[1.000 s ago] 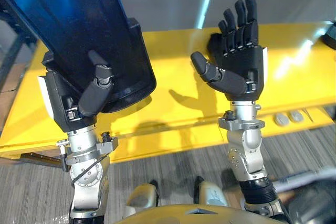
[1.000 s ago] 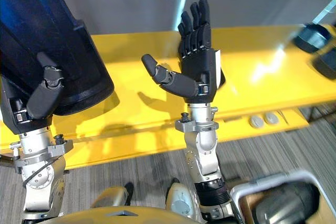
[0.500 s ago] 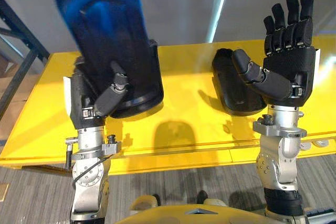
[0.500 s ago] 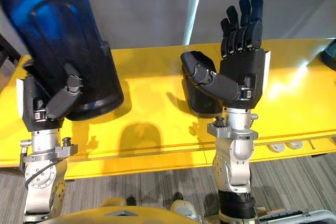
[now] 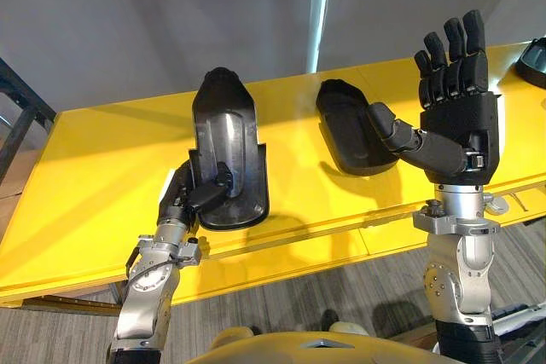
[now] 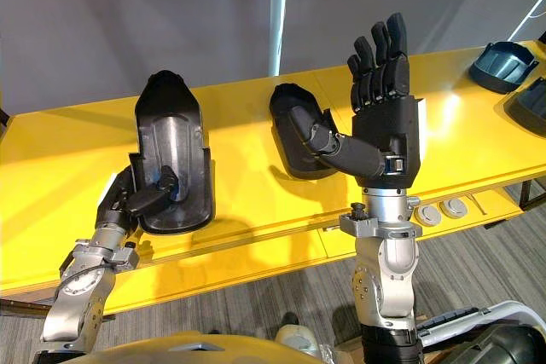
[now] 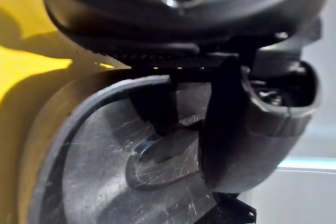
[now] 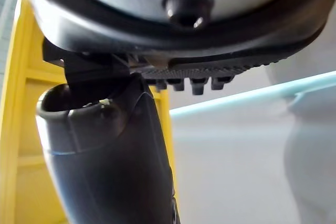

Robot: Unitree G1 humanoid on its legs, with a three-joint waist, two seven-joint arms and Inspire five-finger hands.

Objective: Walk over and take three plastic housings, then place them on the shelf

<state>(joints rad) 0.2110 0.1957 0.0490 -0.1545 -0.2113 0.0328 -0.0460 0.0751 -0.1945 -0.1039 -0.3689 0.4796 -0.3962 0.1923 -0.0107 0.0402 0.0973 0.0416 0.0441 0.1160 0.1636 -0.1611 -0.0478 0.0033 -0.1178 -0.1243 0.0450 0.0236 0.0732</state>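
A black plastic housing [image 5: 226, 147] lies hollow side up on the yellow shelf top [image 5: 94, 176]. My left hand [image 5: 194, 196] holds its near end, with the thumb [image 7: 247, 124] pressed into the hollow [image 7: 100, 182] and the fingers hidden underneath. A second black housing [image 6: 293, 128] rests on the yellow surface to the right of it, apart from both hands. My right hand [image 6: 388, 125] is raised above the front edge, palm turned inward, fingers straight and holding nothing. Its thumb [image 8: 105, 156] sticks out free.
Two more dark housings [image 6: 503, 53] [image 6: 531, 106] sit at the far right of the yellow surface. Small round discs [image 6: 439, 209] lie on the front ledge. A dark frame [image 5: 13, 117] stands at the left; a grey wall is behind, grey carpet [image 6: 256, 291] below.
My left hand has brought the housing down from upright in the air to lying on the yellow surface. The camera view has shifted. My right hand stays raised and open.
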